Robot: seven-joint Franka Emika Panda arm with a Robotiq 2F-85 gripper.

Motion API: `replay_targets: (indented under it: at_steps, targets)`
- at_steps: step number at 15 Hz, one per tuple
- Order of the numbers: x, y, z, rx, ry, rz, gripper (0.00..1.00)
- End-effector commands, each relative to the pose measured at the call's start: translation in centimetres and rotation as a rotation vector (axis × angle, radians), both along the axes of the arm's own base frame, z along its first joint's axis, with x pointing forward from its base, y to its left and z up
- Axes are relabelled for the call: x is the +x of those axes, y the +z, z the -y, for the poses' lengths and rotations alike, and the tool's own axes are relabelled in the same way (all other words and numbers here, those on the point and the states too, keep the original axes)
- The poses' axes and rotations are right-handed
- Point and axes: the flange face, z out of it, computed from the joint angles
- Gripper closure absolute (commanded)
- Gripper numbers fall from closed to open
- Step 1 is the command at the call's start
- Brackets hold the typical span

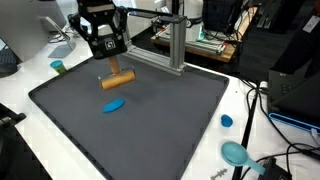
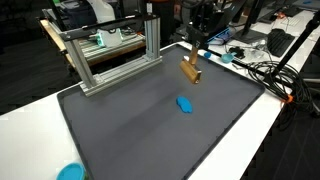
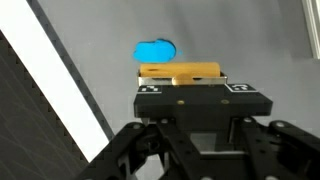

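Observation:
My gripper [image 1: 113, 66] is shut on a tan wooden roller [image 1: 118, 80] and holds it over the far part of the dark grey mat [image 1: 160, 125]. In an exterior view the roller [image 2: 190, 70] hangs below the gripper [image 2: 194, 55]. A flat blue oval piece [image 1: 114, 105] lies on the mat just in front of the roller, apart from it; it also shows as the blue piece [image 2: 185, 103]. In the wrist view the roller [image 3: 180, 72] sits crosswise just beyond the gripper [image 3: 190, 88], with the blue piece [image 3: 155, 50] behind it. The fingertips are hidden by the gripper's black body.
An aluminium frame [image 1: 172, 40] stands at the mat's back edge, also seen as the frame [image 2: 110, 55]. A small blue cap [image 1: 227, 121] and a teal ladle [image 1: 235, 153] lie on the white table beside the mat. Cables [image 2: 265, 75] run along one side.

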Motion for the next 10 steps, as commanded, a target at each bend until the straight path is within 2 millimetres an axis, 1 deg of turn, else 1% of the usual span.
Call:
replay_targets:
  at_steps: [1, 2, 3, 4, 5, 6, 7, 8, 10]
  targets:
    - [2.6, 1.0, 4.3, 0.049, 0.181, 0.059, 0.78]
    - [3.4, 0.8, 5.2, 0.082, 0.220, 0.069, 0.78]
    - [3.8, 0.6, 6.1, 0.088, 0.162, 0.035, 0.78]
    - [2.2, 0.1, 5.2, 0.052, 0.150, 0.038, 0.53]
    - [2.7, 0.0, 6.0, 0.061, 0.146, 0.036, 0.53]
    - [3.1, -0.2, 6.4, 0.065, 0.145, 0.035, 0.53]
    - [3.3, -0.4, 6.4, 0.067, 0.145, 0.033, 0.78]
    - [3.7, -1.3, 6.4, 0.052, 0.136, 0.038, 0.78]
    - [3.9, -3.8, 7.1, 0.050, 0.119, 0.005, 0.78]
